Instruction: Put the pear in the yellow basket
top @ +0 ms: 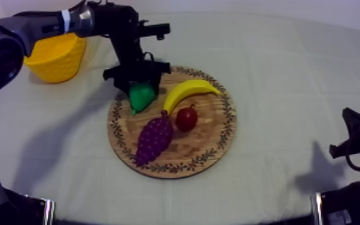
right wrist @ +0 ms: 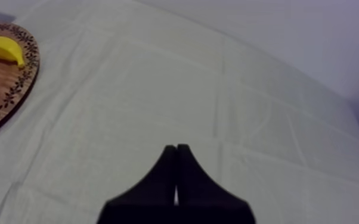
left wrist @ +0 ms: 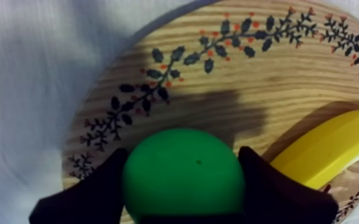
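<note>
- The green, rounded toy pear (left wrist: pixel 183 174) sits between the two black fingers (left wrist: pixel 92 192) of my left gripper (top: pixel 140 88). They are closed against its two sides, so the grasp looks made.
- From above, the pear is over the upper left part of the round wooden board with the leaf-patterned rim (top: pixel 223 128), just beside the stem end of the curved yellow toy banana (top: pixel 189 91).
- Whether the pear rests on the wood or has been raised off it is hard to tell. The wrist view has a dark shadow on the grain behind it, which may mean a slight lift, but I would not lean on that.
- The woven yellow plastic basket (top: pixel 54 58) stands on the grey-white cloth (top: pixel 290 72) to the upper left of the board, well apart from it, with the left arm reaching across above it. No fruit is visible inside it.
- The purple bunch of toy grapes (top: pixel 154 137) and the small red fruit (top: pixel 186 118) lie on the board, untouched.
- My right gripper (right wrist: pixel 176 150) rests low at its own side of the table, fingers pressed together into a narrow wedge with nothing between them.
- By my reckoning the reach and the grasp are done. What is left is the lift clear of the board, the carry over to the basket, and the release into it.
</note>
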`<state>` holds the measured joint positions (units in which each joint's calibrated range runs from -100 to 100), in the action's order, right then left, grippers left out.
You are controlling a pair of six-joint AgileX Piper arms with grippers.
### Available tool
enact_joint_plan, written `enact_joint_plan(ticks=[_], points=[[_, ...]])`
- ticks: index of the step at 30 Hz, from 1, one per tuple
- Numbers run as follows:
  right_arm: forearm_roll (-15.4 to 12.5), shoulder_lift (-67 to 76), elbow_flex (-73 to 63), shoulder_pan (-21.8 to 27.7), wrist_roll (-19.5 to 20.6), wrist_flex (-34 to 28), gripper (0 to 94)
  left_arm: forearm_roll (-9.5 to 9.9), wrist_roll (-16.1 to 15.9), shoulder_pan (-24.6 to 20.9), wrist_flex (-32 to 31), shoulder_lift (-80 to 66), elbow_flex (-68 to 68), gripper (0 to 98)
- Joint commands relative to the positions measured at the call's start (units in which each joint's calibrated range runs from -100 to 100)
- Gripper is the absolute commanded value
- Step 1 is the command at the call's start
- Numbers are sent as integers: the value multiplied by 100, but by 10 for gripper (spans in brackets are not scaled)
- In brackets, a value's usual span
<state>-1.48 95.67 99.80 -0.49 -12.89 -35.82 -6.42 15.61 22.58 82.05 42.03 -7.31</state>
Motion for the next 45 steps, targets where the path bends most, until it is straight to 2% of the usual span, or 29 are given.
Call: enact_joint_plan(ticks=[1, 13, 35, 45], points=[[-5, 0, -2, -4, -5, -21, 4, 4, -1, 9, 6, -12, 8, 466], [-6, 0, -2, -25, -6, -30, 4, 48, -29, 103, 65, -566, 230, 419], [-6, 0, -2, -61, -10, -30, 4, 234, 79, 173, 1189, -3112, 628, 401], [-6, 0, -2, -66, -6, -30, 4, 388, -56, -211, 1589, -3504, 475, 394]])
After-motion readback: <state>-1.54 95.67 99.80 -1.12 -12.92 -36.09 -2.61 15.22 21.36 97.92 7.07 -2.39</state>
